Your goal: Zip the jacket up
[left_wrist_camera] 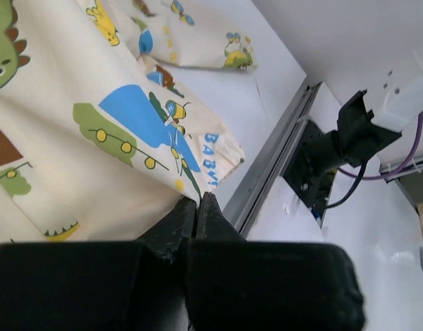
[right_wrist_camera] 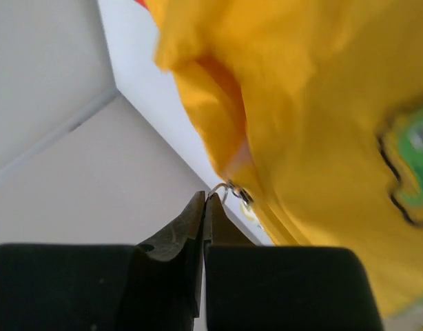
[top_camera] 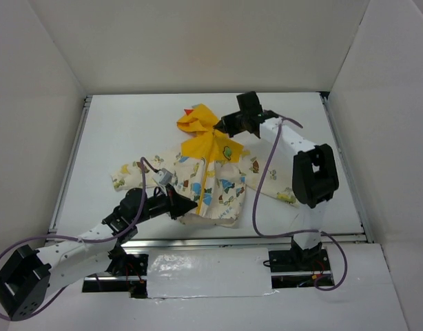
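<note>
The cream jacket (top_camera: 204,181) with cartoon prints lies on the white table, its yellow hood (top_camera: 198,121) at the far end and its yellow zip placket (top_camera: 213,169) running down the front. My left gripper (top_camera: 192,205) is shut on the jacket's bottom hem (left_wrist_camera: 187,189) at the near edge. My right gripper (top_camera: 224,125) is at the collar, shut on the metal zip pull (right_wrist_camera: 229,187), with yellow fabric (right_wrist_camera: 315,103) right beside it.
White walls enclose the table on three sides. A metal rail (left_wrist_camera: 266,172) runs along the near table edge. The right arm's base and purple cable (top_camera: 256,200) are at the near right. The jacket's sleeves (top_camera: 277,186) spread to both sides.
</note>
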{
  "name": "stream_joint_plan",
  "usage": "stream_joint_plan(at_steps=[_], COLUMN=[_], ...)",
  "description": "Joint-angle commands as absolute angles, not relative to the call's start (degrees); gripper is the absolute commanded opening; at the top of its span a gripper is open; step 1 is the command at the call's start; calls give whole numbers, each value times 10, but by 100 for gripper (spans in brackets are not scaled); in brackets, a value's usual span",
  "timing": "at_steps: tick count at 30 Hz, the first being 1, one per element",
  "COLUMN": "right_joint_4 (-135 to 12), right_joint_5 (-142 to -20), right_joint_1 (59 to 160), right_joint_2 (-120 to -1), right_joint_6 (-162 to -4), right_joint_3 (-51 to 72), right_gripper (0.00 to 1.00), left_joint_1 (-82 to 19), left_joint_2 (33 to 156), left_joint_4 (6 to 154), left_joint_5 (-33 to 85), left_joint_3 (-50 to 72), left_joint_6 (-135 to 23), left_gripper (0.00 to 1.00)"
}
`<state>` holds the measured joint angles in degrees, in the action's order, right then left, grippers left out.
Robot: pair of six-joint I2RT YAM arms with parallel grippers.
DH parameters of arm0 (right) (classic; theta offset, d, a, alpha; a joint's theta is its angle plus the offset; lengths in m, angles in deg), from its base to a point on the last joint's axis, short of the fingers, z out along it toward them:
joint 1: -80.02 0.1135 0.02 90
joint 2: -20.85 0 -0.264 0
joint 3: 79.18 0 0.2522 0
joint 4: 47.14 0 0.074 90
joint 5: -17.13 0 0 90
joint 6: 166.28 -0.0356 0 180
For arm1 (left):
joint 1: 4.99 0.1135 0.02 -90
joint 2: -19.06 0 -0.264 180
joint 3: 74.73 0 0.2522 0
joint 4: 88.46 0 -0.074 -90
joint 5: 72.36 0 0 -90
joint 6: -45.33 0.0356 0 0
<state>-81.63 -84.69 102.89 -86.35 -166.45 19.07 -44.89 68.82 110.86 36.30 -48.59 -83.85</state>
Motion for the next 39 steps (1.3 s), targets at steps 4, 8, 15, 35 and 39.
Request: stream_joint_plan(at_steps=[4, 8, 15, 35, 39], right_joint_4=[-935, -942, -868, -941, -1000], right_joint_5=[-755, -743, -844, -783, -791], right_joint_1=[950, 922, 917, 922, 925], right_joint_2=[-968, -975, -959, -406, -218], right_joint_6=[-1564, -1489, -1354, -1049, -1026], right_joint_3=[489, 591, 585, 214, 91], right_gripper=[0, 0, 0, 100, 100], left_joint_1=[-467, -470, -470, -339, -325], left_joint_2=[642, 619, 696, 735, 742], left_joint_4=[1050, 1009, 971, 342, 253], left_joint_5=[337, 250, 156, -187, -238], left_joint_3=[-509, -513, -440, 63, 173], left_joint_6=[-851, -858, -876, -927, -916], left_gripper=[0, 0, 3, 99, 99])
